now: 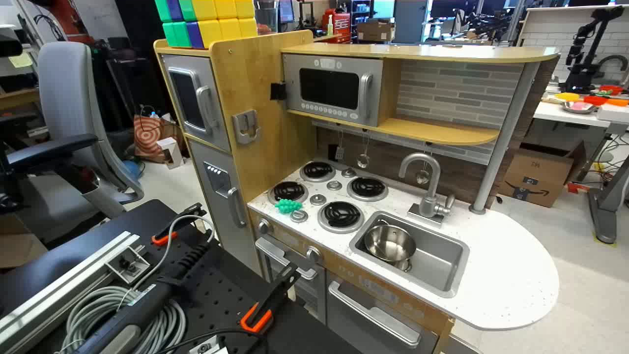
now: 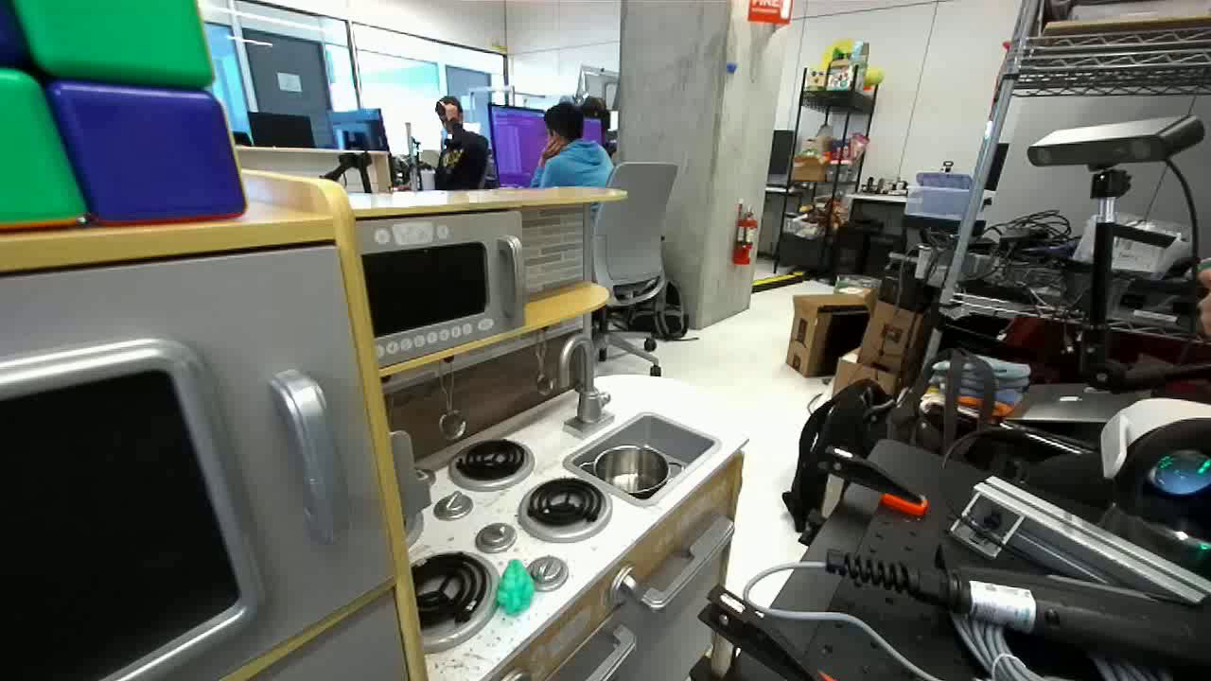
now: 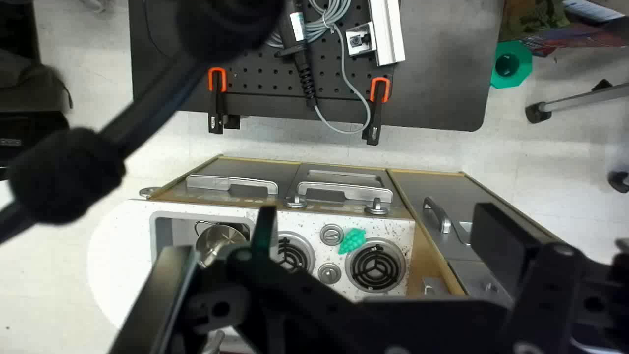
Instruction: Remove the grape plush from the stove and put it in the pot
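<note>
The grape [image 1: 289, 206] near the worktop's [image 1: 508, 275] front edge is not yet lifted, nor put in pot [image 1: 389, 242]; fingers [image 3: 511, 250] are apart.

grape plush [image 1: 288, 206]: bright green, lumpy, lying at the edge of a burner [image 1: 288, 191], beside a knob [image 1: 299, 216]
stove [image 1: 340, 215]: four black coil burners, silver rims, white counter [image 1: 511, 265]
pot [image 1: 389, 242]: shiny steel, upright in the sink [image 1: 442, 265]
</note>
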Action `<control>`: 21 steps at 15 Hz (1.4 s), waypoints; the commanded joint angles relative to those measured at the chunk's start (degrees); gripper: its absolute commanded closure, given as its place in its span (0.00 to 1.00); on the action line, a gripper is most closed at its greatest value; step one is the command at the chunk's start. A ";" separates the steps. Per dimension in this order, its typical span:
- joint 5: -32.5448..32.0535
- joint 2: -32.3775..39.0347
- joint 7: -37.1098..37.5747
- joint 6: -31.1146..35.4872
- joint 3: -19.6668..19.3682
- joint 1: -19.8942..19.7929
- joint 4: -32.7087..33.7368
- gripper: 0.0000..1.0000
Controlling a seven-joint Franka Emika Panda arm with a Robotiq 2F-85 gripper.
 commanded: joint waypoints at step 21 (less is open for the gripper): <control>-4.29 35.69 33.24 50.09 -3.14 -5.47 -2.74 0.00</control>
